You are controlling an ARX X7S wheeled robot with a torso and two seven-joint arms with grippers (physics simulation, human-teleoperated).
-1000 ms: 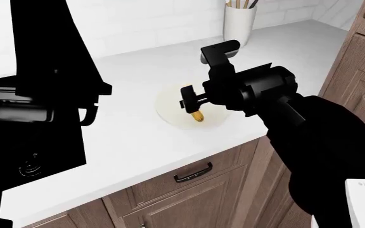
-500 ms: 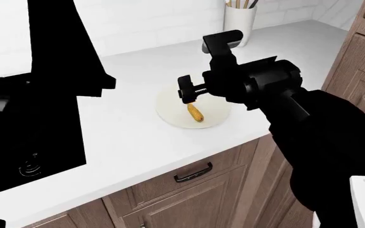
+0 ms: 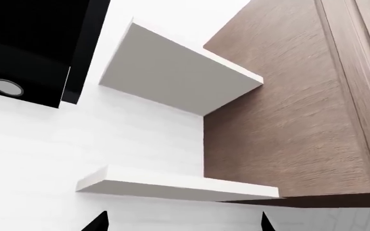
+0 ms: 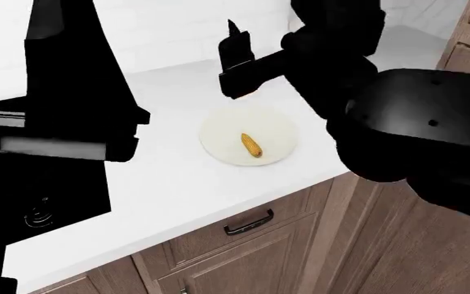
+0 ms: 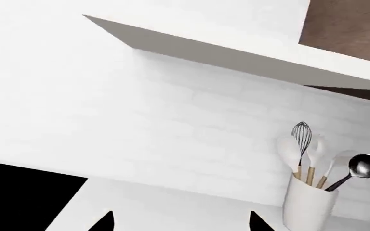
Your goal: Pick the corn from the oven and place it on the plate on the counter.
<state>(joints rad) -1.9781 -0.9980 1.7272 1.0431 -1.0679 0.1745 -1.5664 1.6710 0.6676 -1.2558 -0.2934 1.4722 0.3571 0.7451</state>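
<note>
Lying on the plate (image 4: 218,144) on the counter (image 4: 169,184), the corn (image 4: 252,145) sits below and apart from the right gripper (image 4: 237,58) in the head view. Both wrist views show fingertips (image 5: 101,222) spread apart, empty; left fingertips (image 3: 98,224) face shelves.

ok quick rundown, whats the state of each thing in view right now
corn: lying flat on the plate, free of both grippers
plate: flat on the counter, holding the corn
counter: bare around the plate
right gripper: raised above the plate, empty, jaws apart
utensil holder: upright, full of utensils
drawer: closed
</note>
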